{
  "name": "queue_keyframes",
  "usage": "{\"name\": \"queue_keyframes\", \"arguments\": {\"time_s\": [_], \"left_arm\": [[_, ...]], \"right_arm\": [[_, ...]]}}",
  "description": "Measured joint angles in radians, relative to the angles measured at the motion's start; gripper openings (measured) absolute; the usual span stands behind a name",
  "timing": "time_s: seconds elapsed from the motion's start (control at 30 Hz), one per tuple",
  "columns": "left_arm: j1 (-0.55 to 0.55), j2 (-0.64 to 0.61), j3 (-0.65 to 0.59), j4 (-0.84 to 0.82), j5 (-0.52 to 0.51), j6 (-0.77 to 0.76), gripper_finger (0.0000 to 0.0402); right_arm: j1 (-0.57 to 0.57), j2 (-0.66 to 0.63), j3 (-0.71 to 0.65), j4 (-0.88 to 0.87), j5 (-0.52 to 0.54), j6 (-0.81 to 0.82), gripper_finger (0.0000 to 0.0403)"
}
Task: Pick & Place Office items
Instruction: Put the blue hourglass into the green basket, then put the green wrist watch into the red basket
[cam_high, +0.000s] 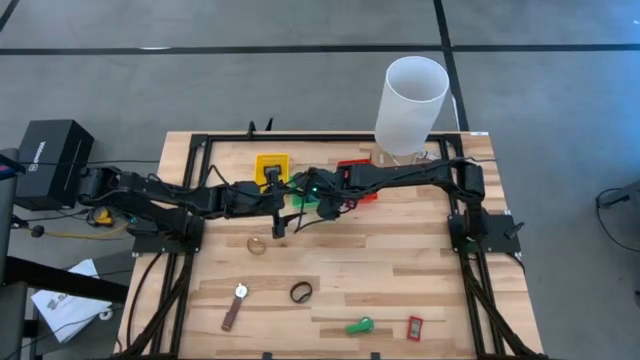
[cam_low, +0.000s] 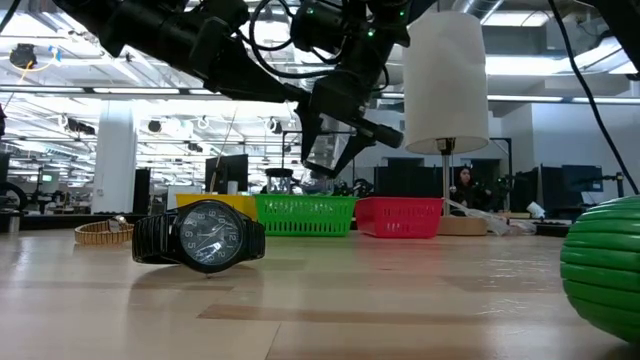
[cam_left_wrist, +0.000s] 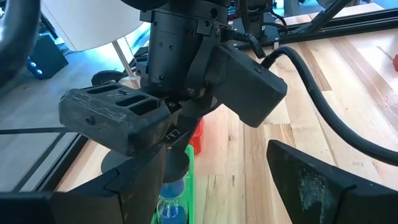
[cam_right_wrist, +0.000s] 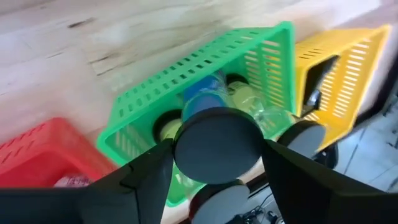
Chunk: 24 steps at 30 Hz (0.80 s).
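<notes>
Right gripper (cam_right_wrist: 214, 180): you had its jaws clamped on a dark round cylinder (cam_right_wrist: 217, 146), held above the green tray (cam_right_wrist: 155, 93).
Left gripper (cam_high: 279, 226): your left arm reached in from the left, its jaws released and holding nothing, hanging just beside the right arm's wrist over the tabletop (cam_high: 380, 260) in front of the trays.
Green tray contents: a blue-capped cylinder (cam_right_wrist: 208, 93) and other round items lay inside; exact count was not readable.
Trays: yellow tray (cam_high: 271, 167), green tray and red tray (cam_high: 360, 180) stood in a row at the far side of the tabletop, green between the other two.
White cylinder (cam_high: 411, 105): it stood upright behind the red tray.
Wristwatch (cam_low: 200, 237): it lay on the tabletop, dial facing the low camera, well apart from the trays.
Thin ring (cam_high: 257, 245): it lay near the left gripper.
Brown strip (cam_high: 233, 314): it lay at the near left of the tabletop.
Green clip (cam_high: 360, 325): it lay at the near edge, just beside a red rectangle (cam_high: 415, 327).
</notes>
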Motion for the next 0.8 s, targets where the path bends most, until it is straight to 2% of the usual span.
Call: {"name": "queue_keyframes", "arguments": {"time_s": [0.13, 0.47, 0.7, 0.8], "left_arm": [[0.000, 0.000, 0.000, 0.000, 0.000, 0.000, 0.0274], [0.000, 0.000, 0.000, 0.000, 0.000, 0.000, 0.0274], [0.000, 0.000, -0.001, 0.000, 0.000, 0.000, 0.0274], [0.000, 0.000, -0.001, 0.000, 0.000, 0.000, 0.0274]], "right_arm": [[0.000, 0.000, 0.000, 0.033, 0.000, 0.044, 0.0246], [0.004, 0.000, 0.000, 0.035, 0.005, 0.049, 0.0249], [0.041, 0.000, 0.000, 0.034, 0.075, 0.053, 0.0244], [0.056, -0.001, 0.000, 0.029, 0.111, 0.105, 0.0236]]}}
